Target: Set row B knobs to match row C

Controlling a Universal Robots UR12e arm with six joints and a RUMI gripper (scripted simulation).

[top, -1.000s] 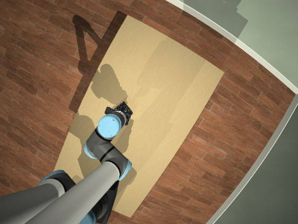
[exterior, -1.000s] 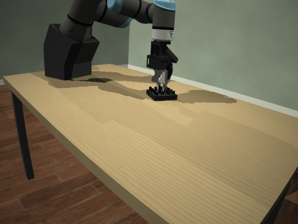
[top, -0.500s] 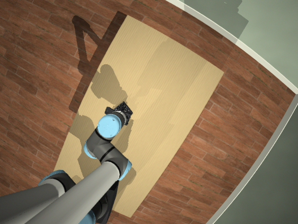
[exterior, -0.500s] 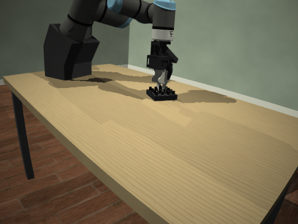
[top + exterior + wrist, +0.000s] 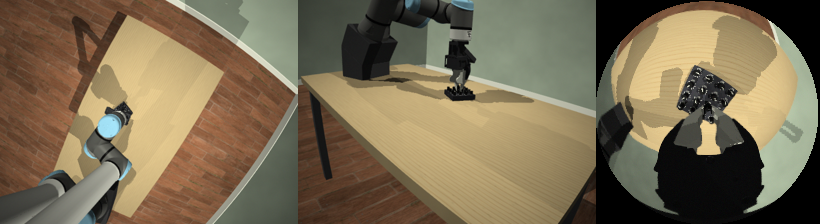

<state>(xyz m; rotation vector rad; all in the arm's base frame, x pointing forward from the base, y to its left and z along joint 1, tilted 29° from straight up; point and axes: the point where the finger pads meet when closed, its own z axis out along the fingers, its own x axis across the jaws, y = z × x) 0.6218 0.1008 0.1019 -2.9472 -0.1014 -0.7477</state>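
Note:
The black knob box (image 5: 123, 107) (image 5: 463, 98) (image 5: 716, 80) lies on the table under the arm's wrist, turned at an angle in the wrist view. Several short black knobs with light glints stand on it. My gripper (image 5: 459, 88) (image 5: 707, 106) points down at the box, its two grey fingertips close together around a dark knob (image 5: 708, 105) near the box edge closest to the gripper body in the wrist view. The fingers look shut on it. The fingers hide part of that edge. The marks, row letters and socket are too small to read, so I cannot tell which knob it is.
The wooden table (image 5: 169, 106) (image 5: 417, 148) bears the box and the arm's dark base (image 5: 360, 53). The arm (image 5: 79, 196) reaches over the table from the base to the box. Shadows of the arm fall around the box.

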